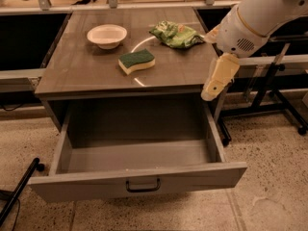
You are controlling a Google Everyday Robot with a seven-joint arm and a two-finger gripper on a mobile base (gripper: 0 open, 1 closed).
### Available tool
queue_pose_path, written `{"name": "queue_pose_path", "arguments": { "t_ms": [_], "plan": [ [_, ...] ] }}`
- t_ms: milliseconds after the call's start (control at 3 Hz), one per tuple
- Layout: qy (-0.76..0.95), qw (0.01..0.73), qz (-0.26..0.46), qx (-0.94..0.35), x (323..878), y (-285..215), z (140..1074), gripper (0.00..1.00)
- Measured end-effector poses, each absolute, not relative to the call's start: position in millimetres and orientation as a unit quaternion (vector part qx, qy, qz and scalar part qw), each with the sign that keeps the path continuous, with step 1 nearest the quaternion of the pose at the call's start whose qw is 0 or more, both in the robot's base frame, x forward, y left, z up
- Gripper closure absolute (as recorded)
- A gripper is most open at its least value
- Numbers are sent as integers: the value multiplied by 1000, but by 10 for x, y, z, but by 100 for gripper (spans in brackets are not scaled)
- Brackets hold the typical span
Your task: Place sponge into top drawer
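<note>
The sponge (137,60), dark green on top with a pale yellow base, lies on the grey table top (91,73) near its middle. The top drawer (134,179) is pulled fully open below the table top, its inside bare, with a dark bail handle (142,186) on its front panel. My gripper (212,89) hangs at the table's right front corner, pale fingers pointing down, to the right of the sponge and above the drawer's right side. It holds nothing.
A white bowl (107,35) sits at the back left of the table top. A light green wrinkly snack bag (176,34) lies at the back right. Dark metal frame legs (269,95) stand to the right on the speckled floor.
</note>
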State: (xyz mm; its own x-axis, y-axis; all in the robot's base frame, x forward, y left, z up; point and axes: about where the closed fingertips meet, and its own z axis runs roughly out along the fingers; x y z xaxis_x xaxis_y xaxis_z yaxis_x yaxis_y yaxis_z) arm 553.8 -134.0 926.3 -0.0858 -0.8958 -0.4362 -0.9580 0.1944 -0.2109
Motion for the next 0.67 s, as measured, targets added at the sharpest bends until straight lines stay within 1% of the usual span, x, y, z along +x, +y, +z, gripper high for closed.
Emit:
{"name": "queue_pose_path", "arguments": {
  "t_ms": [333, 667],
  "plan": [
    [730, 252, 65, -631, 5730, -1216, 9253, 0],
    [718, 261, 62, -643, 6370, -792, 9121, 0]
  ]
}}
